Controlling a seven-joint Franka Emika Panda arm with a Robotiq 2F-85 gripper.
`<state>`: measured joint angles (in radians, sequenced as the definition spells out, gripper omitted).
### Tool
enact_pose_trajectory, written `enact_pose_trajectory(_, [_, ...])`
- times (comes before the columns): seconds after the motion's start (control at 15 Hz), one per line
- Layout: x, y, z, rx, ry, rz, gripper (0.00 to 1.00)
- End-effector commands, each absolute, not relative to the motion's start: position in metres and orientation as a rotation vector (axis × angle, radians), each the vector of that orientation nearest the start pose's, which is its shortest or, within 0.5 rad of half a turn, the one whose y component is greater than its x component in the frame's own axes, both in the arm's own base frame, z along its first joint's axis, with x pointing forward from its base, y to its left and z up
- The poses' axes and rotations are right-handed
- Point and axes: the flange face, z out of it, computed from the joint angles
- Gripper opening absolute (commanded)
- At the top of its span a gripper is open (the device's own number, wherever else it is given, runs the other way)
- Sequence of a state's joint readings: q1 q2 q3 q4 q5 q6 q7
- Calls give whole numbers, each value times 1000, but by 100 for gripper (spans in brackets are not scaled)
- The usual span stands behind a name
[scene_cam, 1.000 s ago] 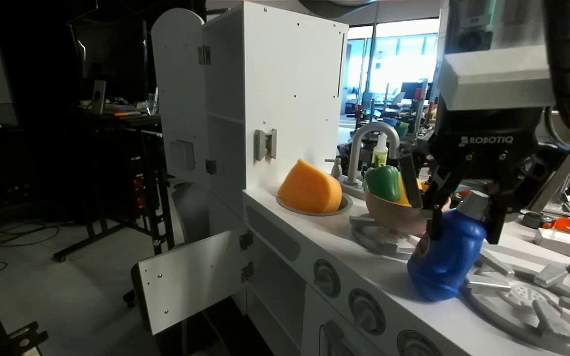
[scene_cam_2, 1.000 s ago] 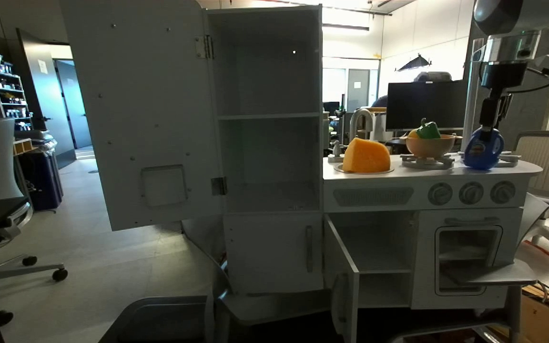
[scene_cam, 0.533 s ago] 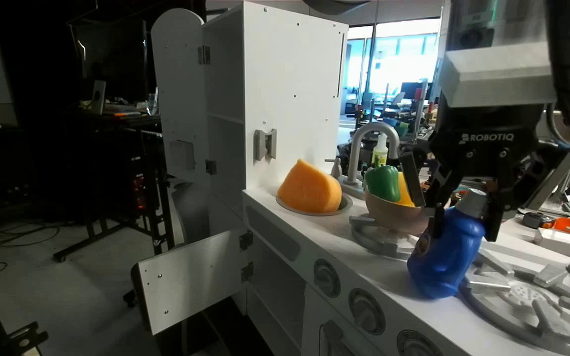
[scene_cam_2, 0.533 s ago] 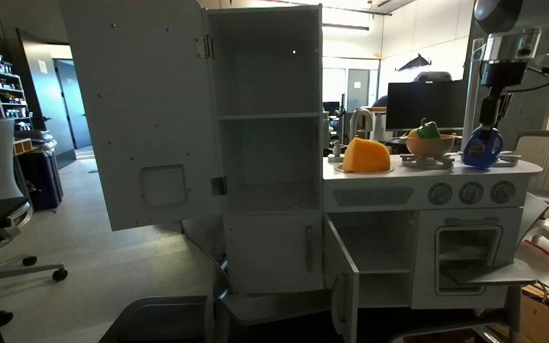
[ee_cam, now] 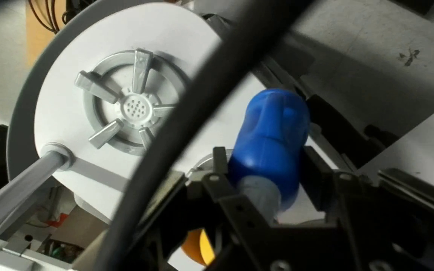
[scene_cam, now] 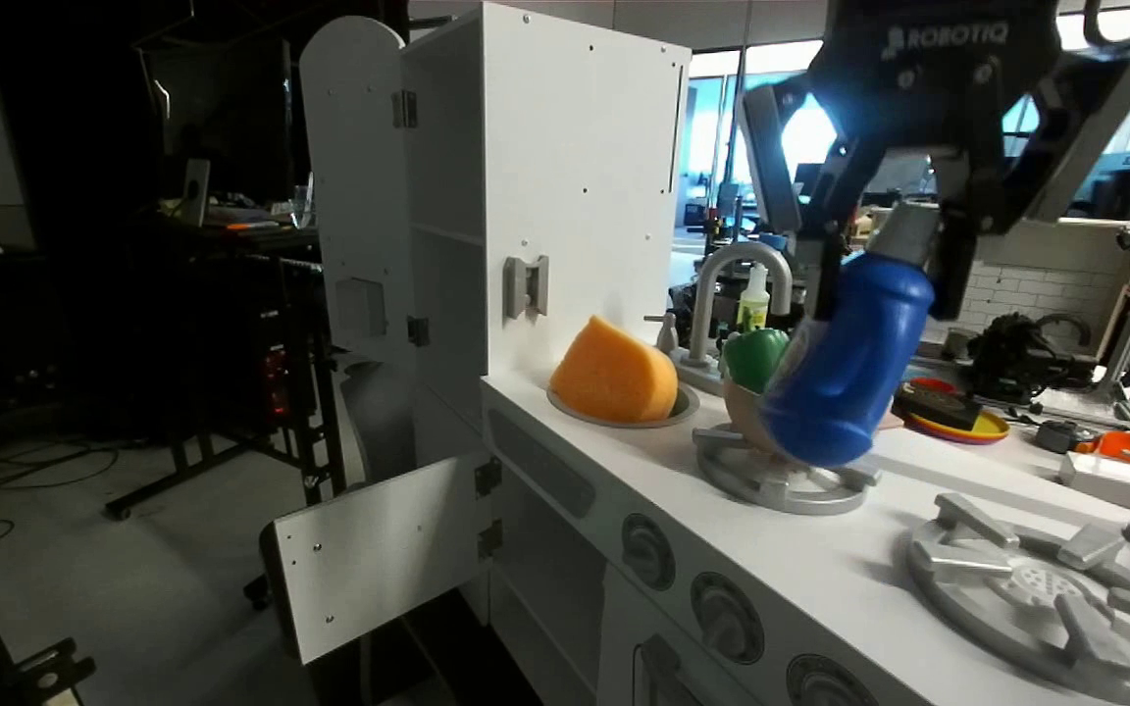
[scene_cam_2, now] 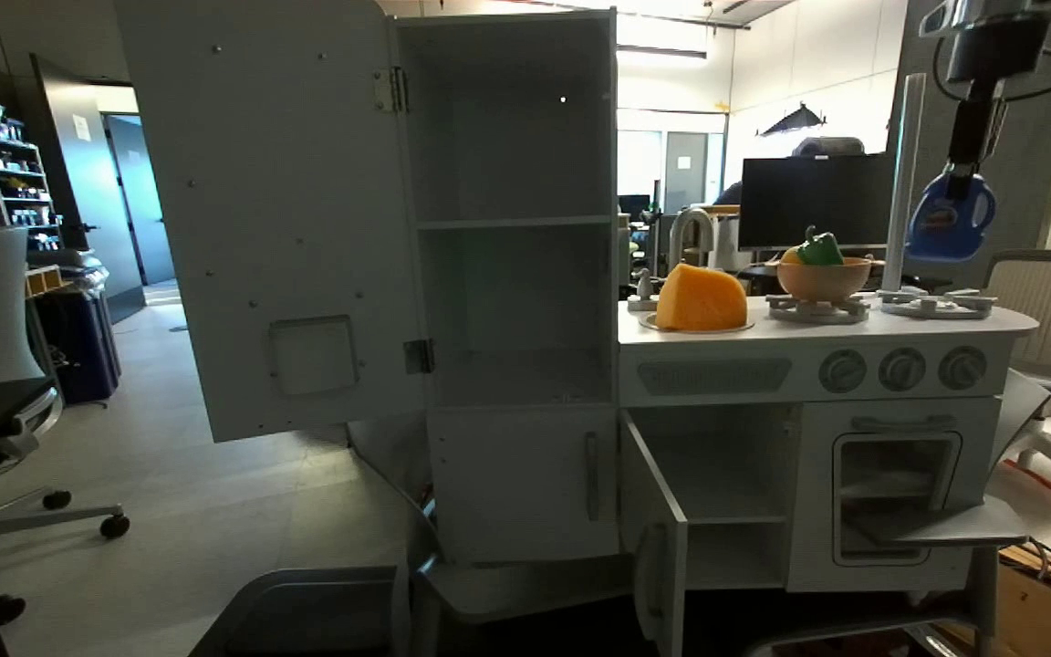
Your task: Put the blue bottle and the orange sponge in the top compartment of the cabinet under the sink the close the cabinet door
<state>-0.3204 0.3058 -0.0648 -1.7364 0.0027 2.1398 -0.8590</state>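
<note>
The blue bottle with a grey cap shows in both exterior views [scene_cam: 849, 363] [scene_cam_2: 950, 224] and in the wrist view [ee_cam: 273, 128]. My gripper [scene_cam: 886, 294] is shut on its upper part and holds it tilted in the air above the counter. In the wrist view the gripper fingers [ee_cam: 268, 162] press on both sides of the bottle. The orange sponge [scene_cam: 614, 378] sits in the sink; it also shows in an exterior view [scene_cam_2: 701, 299]. The cabinet under the sink has its door [scene_cam_2: 662, 547] swung open. Its top compartment [scene_cam_2: 712, 461] looks empty, above a shelf.
A bowl [scene_cam_2: 825, 281] with a green pepper [scene_cam_2: 820, 248] stands on a burner near the sink. Another burner [scene_cam: 1036, 588] and an upright post [scene_cam_2: 904, 182] are at the counter's far end. The faucet [scene_cam: 746, 260] and tall cabinet [scene_cam: 580, 196] flank the sink.
My gripper has lifted the blue bottle off the counter edge beside the burner, up and forward, toward the counter's front. The sponge, bowl and cabinet door have not moved.
</note>
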Motion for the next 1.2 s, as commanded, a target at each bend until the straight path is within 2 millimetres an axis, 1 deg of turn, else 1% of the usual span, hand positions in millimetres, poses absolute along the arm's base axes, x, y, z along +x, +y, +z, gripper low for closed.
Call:
enact_pose_trajectory(0.0, [556,-210,450,-3069,-916,-30,25])
enact_pose_trajectory(0.07, [541,-200,449,-3051,-978,-1,25])
enact_pose_trajectory(0.2, [517,-167,452,-3035,-1059,39,25])
enact_pose_trajectory(0.27, [506,-156,442,-3029,-1083,49,25])
enact_pose_trajectory(0.33, [496,-132,437,-3035,-1107,63,25])
enact_pose_trajectory(0.4, [485,-114,429,-3033,-1129,75,25])
enact_pose_trajectory(0.47, [478,-100,412,-3043,-1148,69,25])
enact_pose_trajectory(0.53, [467,-83,401,-3048,-1164,68,25])
enact_pose_trajectory(0.6, [455,-60,390,-3070,-1173,56,25])
enact_pose_trajectory(0.67, [445,-45,371,-3085,-1170,35,25])
enact_pose_trajectory(0.73, [438,-26,356,-3116,-1141,-5,25])
enact_pose_trajectory(0.8, [432,-10,347,-3142,-1113,-36,25])
enact_pose_trajectory(0.93, [427,3,312,-3178,-1021,-114,25])
enact_pose_trajectory(1.0, [429,17,306,-3206,-979,-154,25])
enact_pose_trajectory(1.07, [428,22,295,-3227,-948,-189,25])
enact_pose_trajectory(1.13, [432,19,278,-3243,-914,-230,25])
